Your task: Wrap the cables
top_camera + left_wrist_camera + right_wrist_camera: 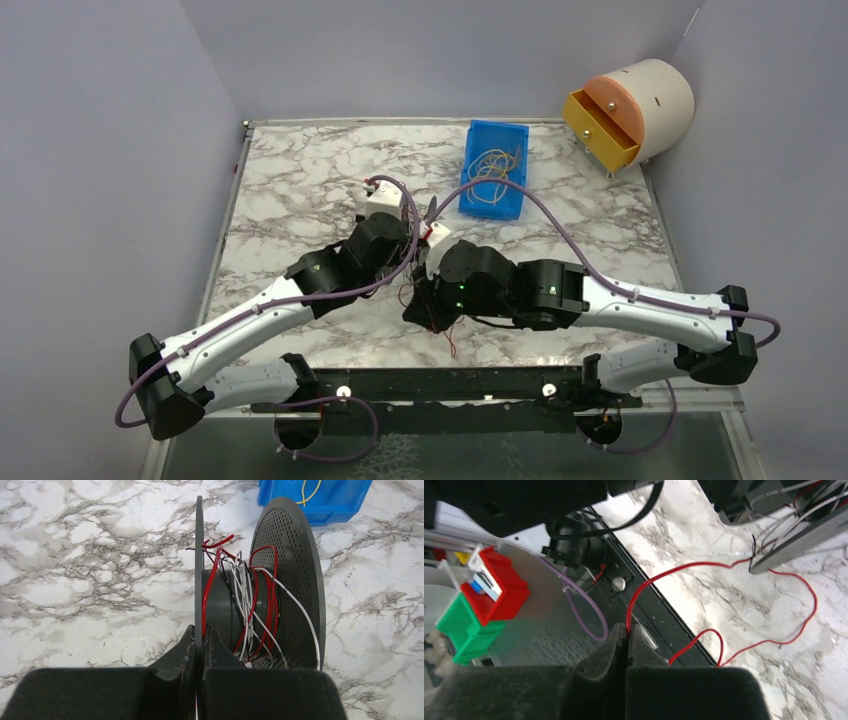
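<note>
A grey spool stands on edge over the marble table. My left gripper [199, 632] is shut on its thin near flange [199, 555]. Red, white and black cables [270, 595] are wound loosely round the hub [220, 605], in front of the perforated far flange [295, 580]. My right gripper [627, 630] is shut on a red cable [684, 567]. That cable runs from the fingertips up to the spool's edge [794, 545], and another loop hangs slack in the air. In the top view both grippers meet mid-table, the left gripper [420, 228] above the right gripper [425, 310].
A blue bin [495, 168] with yellowish wires sits at the back centre. A white cylinder with a yellow drawer [630, 110] stands at the back right corner. A black rail [440, 385] runs along the near edge. Red [499, 587] and green [466, 627] bins lie beyond it.
</note>
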